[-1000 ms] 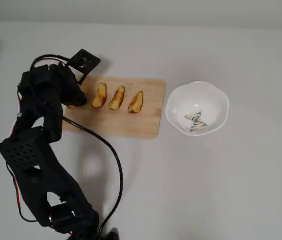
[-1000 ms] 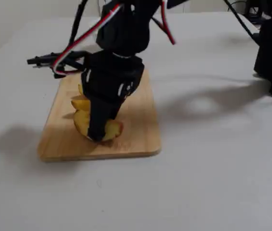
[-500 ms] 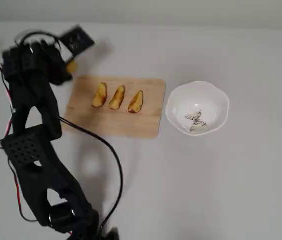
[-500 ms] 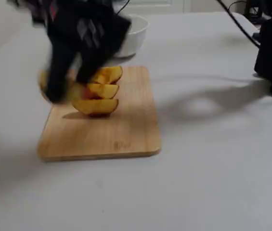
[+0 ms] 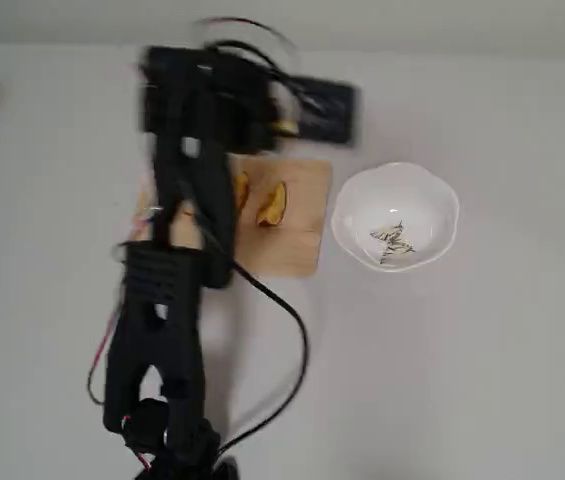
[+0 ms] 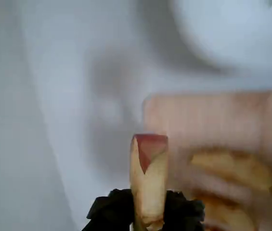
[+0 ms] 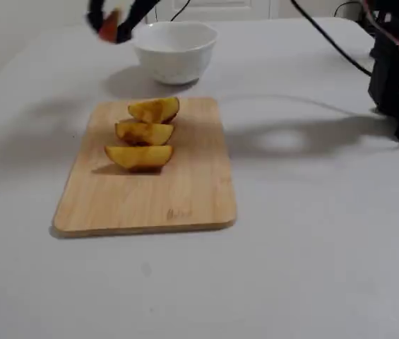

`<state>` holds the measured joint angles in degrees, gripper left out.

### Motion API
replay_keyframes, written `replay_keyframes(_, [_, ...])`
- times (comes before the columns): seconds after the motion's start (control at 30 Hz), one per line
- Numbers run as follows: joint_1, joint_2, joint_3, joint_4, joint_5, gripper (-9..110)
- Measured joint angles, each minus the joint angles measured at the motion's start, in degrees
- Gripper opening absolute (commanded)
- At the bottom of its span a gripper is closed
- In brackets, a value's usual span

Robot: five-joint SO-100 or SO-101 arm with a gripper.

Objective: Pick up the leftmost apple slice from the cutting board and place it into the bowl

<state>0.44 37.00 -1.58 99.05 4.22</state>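
The end effector (image 6: 148, 219), clamped on the apple slice (image 6: 148, 178), has swung from the cutting board (image 7: 185, 194) toward the bowl (image 7: 174, 53); release remains

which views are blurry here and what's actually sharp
Overhead view: arm smeared by motion, bowl sharp. Wrist view: apple slice in the claw fairly crisp, cutting board behind it soft. Fixed view: claw blurred, board slices sharp.
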Motion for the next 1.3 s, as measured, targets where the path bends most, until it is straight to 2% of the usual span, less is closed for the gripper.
replay_keyframes(0.2, [12.2,-3.0,-0.4,0.2,1.5,0])
replay_keyframes(0.4, [18.1,-6.5,-0.4,0.2,1.2,1])
replay_keyframes(0.6, [19.3,-7.8,-0.4,0.7,0.2,29])
replay_keyframes(0.67, [19.3,-7.8,-0.4,1.2,-0.3,35])
replay_keyframes(0.73, [19.3,-7.8,-0.4,1.4,-0.7,31])
replay_keyframes(0.9, [19.3,-7.8,-0.4,1.9,-1.2,1])
replay_keyframes(1.3, [16.4,-2.9,-6.1,2.6,-1.2,0])
